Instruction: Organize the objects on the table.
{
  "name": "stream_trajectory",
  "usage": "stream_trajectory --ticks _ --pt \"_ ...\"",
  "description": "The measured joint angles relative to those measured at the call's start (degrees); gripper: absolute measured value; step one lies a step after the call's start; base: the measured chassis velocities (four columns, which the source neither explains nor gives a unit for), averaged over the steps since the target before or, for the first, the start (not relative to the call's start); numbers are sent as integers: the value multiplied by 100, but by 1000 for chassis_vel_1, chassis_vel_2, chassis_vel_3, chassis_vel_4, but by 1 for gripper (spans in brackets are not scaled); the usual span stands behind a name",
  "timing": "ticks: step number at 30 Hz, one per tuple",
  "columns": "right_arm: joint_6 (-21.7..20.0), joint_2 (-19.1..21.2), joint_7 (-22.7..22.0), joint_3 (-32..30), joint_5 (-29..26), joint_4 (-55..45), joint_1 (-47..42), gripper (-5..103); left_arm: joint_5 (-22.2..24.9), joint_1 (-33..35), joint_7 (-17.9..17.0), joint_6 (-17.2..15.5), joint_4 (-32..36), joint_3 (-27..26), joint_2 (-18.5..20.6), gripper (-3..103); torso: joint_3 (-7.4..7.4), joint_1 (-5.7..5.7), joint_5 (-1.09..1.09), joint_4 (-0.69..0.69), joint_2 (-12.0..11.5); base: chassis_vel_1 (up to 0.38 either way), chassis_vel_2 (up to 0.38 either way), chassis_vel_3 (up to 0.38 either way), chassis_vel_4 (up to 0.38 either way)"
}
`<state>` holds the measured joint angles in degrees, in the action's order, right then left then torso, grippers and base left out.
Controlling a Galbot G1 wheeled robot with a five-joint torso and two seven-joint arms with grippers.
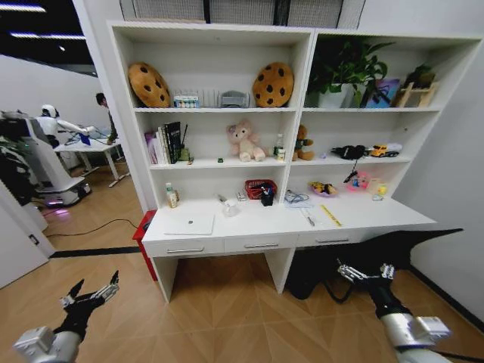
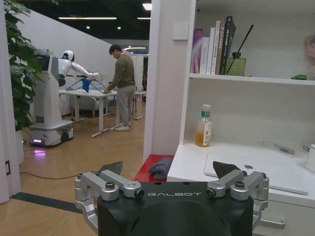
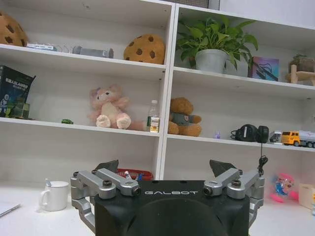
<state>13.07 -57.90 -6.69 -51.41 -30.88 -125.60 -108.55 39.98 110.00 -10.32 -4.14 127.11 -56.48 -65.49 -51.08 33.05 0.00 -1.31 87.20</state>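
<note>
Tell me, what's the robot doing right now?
Left gripper and right gripper open, empty, raised before the table. Laptop closed, untouched on it. Nothing in the way.

Floor [image 1: 227, 310]: wood parquet, herringbone pattern. Shelf unit [image 1: 302, 113]: white, two bays, built over the desk, against a white wall [image 1: 446, 166]. Upper shelves hold two cookie cushions [image 1: 149, 84], a potted plant [image 1: 340, 72], books [image 1: 165, 142] and a pink bear [image 1: 244, 141]. To the left, an open area with a smaller white desk [image 1: 91, 150] on angled legs. Ceiling strip lights [image 2: 86, 18] are on. A black cable [image 1: 83, 229] lies across the floor.
</note>
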Motion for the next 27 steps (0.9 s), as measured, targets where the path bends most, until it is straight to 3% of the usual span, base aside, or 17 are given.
stream_trajectory --ticks 27 --pt "0 0 0 0 0 -1 0 100 0 0 -1 0 0 0 0 100 0 0 0 0 0 4 2 3 4"
